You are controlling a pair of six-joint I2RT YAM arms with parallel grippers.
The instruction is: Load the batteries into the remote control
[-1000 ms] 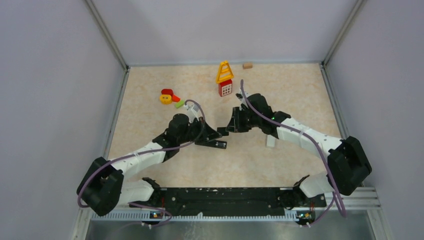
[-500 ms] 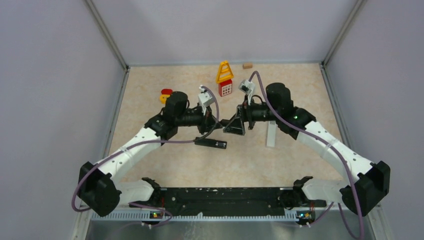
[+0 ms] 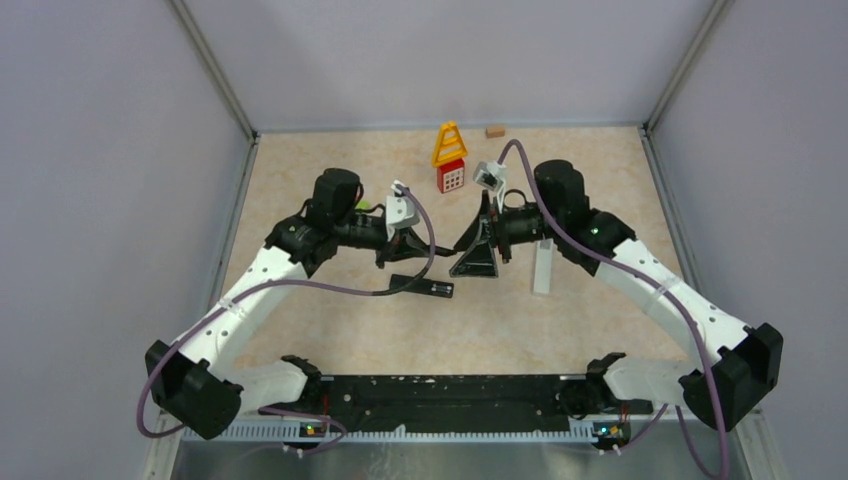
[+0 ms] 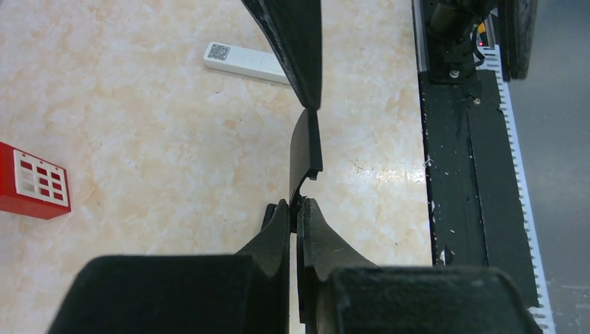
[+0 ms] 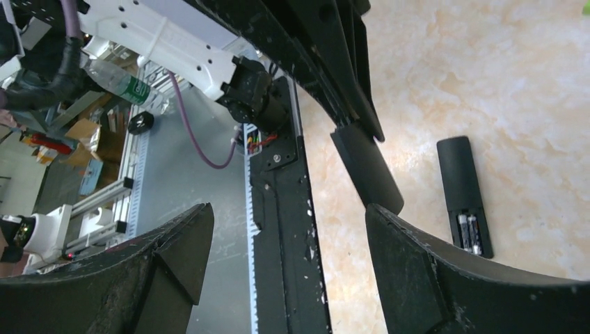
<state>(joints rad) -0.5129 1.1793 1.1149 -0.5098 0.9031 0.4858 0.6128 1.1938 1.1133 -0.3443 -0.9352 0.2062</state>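
The left pincer (image 4: 298,209) hides part of the black cover (image 4: 306,149).

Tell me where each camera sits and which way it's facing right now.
Top external: above and behind the bases, looking down on the table; both arms show whole.
Left wrist: faces rightward across the table; left fingers pinch a thin black cover.
Right wrist: faces leftward; beyond the spread right fingers lies the black remote, batteries inside.
Shared: both wrist views show the cover.
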